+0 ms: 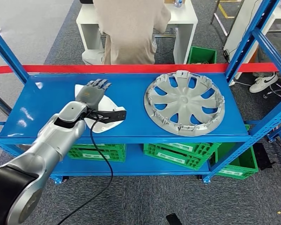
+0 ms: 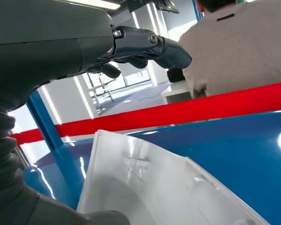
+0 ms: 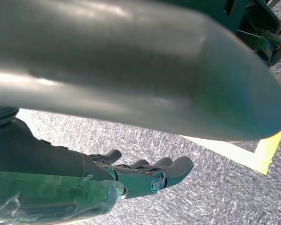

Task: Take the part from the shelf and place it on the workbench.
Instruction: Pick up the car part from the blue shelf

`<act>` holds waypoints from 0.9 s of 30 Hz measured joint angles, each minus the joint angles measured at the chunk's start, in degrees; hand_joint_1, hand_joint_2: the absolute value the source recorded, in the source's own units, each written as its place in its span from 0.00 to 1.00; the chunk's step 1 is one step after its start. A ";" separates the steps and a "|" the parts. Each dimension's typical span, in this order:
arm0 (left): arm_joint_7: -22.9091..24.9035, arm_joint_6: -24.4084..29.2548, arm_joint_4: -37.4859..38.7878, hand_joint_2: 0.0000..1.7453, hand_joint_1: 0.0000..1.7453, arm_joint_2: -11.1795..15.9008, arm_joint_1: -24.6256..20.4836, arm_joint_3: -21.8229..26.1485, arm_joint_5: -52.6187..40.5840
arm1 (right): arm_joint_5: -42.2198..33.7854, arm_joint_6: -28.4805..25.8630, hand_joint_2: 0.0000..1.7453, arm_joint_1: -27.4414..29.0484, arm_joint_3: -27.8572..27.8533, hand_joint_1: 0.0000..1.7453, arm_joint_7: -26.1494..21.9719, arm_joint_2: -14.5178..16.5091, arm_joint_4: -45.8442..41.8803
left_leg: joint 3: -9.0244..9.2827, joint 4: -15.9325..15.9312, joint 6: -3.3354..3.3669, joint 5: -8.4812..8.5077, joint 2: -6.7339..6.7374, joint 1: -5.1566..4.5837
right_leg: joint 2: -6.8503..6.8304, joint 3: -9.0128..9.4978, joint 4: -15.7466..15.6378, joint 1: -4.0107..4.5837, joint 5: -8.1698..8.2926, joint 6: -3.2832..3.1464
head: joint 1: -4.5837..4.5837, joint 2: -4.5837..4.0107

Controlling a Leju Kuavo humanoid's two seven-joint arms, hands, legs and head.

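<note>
Fingers (image 1: 99,84) of the left hand (image 1: 90,95) are stretched out flat and apart over a white part (image 1: 107,108) that lies on the blue shelf (image 1: 47,112). From the head view the hand hides much of the part; from the left wrist view the fingers (image 2: 160,47) hang above the white part (image 2: 150,187) with a gap beneath them, and nothing is in their grasp. The part sits toward the left of the shelf top, near the front edge. Well apart from it, on the right half of the same shelf, lies a grey hubcap (image 1: 184,102). A red tape (image 1: 132,68) runs along the back of the shelf, and behind it a person (image 1: 132,28) sits at a white table (image 1: 183,21). Green crates (image 1: 181,154) stand on the lower shelf. The right hand (image 3: 146,176) hangs over grey carpet (image 3: 203,197), its fingers loosely extended and holding nothing.
</note>
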 joint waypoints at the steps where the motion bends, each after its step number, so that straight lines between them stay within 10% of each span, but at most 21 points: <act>1: -0.07 0.12 -0.29 1.00 0.00 -0.06 0.36 -0.14 0.13 | -0.14 -0.10 0.00 0.01 -0.08 0.00 -0.06 0.00 0.00 | 0.00 0.00 0.00 0.00 0.00 0.00 | 0.00 0.00 0.00 0.00 0.00 0.00 | -0.01 0.00; 27: 1.95 -1.82 0.32 1.00 0.00 -0.12 5.04 -2.43 4.66 | 1.30 0.50 0.00 -0.55 -0.19 0.00 0.90 0.04 0.00 | -0.06 0.00 0.00 0.00 0.00 0.00 | 0.01 -0.04 0.00 0.00 0.00 0.00 | -0.01 0.01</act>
